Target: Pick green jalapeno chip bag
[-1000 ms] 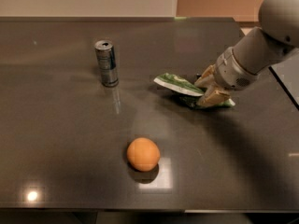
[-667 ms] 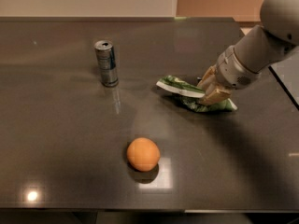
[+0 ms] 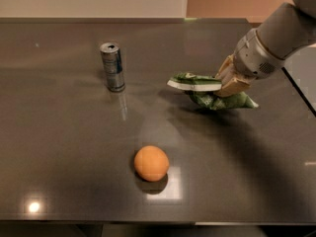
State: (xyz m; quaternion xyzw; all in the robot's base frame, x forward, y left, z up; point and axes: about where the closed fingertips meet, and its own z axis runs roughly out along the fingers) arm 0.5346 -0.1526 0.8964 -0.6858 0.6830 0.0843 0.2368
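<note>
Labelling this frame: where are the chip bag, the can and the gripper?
green jalapeno chip bag (image 3: 191, 78), camera view, green upper fold.
can (image 3: 113, 68), camera view, middle of side.
gripper (image 3: 226, 83), camera view, fingertips at bag's middle.

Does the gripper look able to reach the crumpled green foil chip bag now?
Probably yes. The gripper is at the middle of the crumpled green foil chip bag and seems shut on it; the silver can and the orange ball lie well clear.
</note>
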